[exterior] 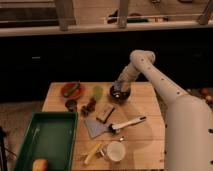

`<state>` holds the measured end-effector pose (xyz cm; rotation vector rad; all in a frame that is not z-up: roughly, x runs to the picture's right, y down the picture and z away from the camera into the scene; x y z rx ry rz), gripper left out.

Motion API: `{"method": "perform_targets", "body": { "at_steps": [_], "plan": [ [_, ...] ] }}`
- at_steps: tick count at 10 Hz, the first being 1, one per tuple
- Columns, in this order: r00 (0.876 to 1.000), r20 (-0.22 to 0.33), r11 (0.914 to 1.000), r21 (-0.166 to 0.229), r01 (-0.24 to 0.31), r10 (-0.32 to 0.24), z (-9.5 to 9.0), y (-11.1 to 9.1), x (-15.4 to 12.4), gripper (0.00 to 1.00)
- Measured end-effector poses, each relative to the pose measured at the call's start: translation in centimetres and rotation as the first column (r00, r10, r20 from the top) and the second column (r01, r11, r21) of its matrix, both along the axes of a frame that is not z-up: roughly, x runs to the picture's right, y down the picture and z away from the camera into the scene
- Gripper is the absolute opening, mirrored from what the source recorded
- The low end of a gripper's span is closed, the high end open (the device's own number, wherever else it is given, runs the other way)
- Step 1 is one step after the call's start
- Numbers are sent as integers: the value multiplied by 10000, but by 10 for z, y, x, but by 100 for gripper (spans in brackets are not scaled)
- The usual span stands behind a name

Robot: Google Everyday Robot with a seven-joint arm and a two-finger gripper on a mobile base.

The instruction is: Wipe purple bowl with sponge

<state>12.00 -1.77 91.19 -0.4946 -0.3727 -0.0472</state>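
Purple bowl at the table's far edge has the gripper just above it; sponge unseen, wiping seemingly underway.

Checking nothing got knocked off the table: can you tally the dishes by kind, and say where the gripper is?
Bowls: 1, purple bowl, gripper just above it
Plates: 1, orange-red plate
Cups: 1, green cup
Mugs: 1, white mug
Bins: 1, green bin
Total: 5

Dim warm light, soft blur, claw over bowl
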Motion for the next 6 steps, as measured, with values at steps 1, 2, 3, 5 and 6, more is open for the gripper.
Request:
{"method": "perform_targets", "body": {
  "at_steps": [1,2,3,5,6],
  "plan": [
    [10000,-69,10000,26,-63,63,2,1,2,0],
    [9999,-116,9999,63,-108,109,3,1,3,0],
    [9999,-119,9999,94,-80,81,4,1,2,0],
    [9999,-29,9998,144,159,-159,5,-1,-5,0],
    [9991,88,9990,140,423,-424,5,-2,-16,0]
  ]
}}
